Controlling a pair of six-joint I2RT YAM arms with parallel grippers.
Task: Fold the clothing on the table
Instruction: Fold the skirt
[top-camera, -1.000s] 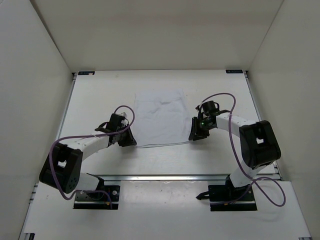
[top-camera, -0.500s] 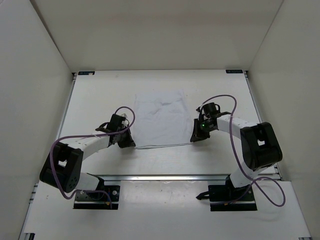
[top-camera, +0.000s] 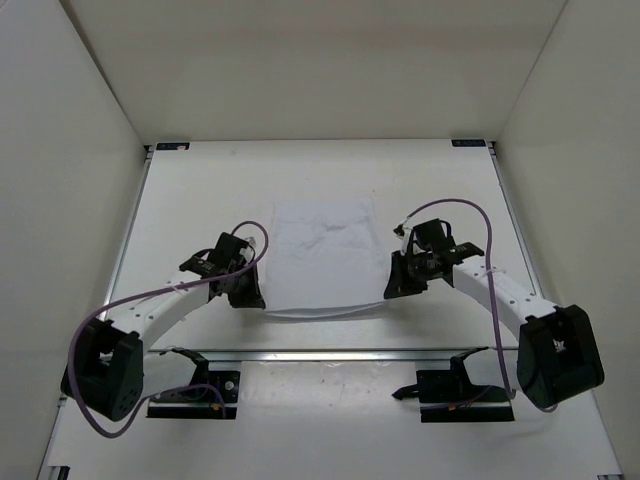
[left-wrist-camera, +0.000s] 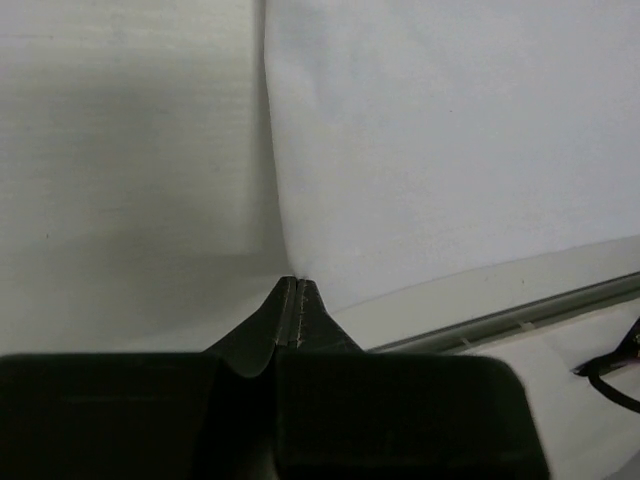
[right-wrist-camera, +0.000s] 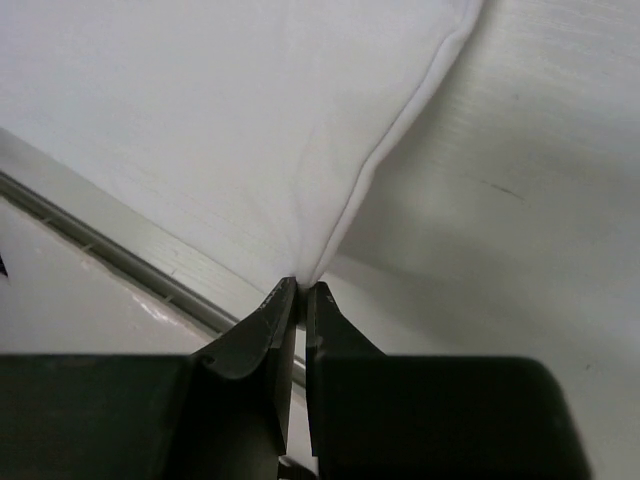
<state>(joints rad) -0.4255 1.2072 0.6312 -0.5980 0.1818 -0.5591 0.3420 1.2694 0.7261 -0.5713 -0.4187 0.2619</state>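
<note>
Thin, softly wrinkled white cloth, rectangular, on smooth white table, left gripper clamped on its near left corner, right gripper clamped on its near right corner

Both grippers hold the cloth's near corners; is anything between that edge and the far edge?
Nothing visible. The left gripper and right gripper are shut on the clothing at its near corners; only flat fabric and bare table lie toward the far edge.

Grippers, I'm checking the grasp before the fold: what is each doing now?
Left gripper: shut on a near corner of the cloth.
Right gripper: shut on the cloth's other near corner.
</note>
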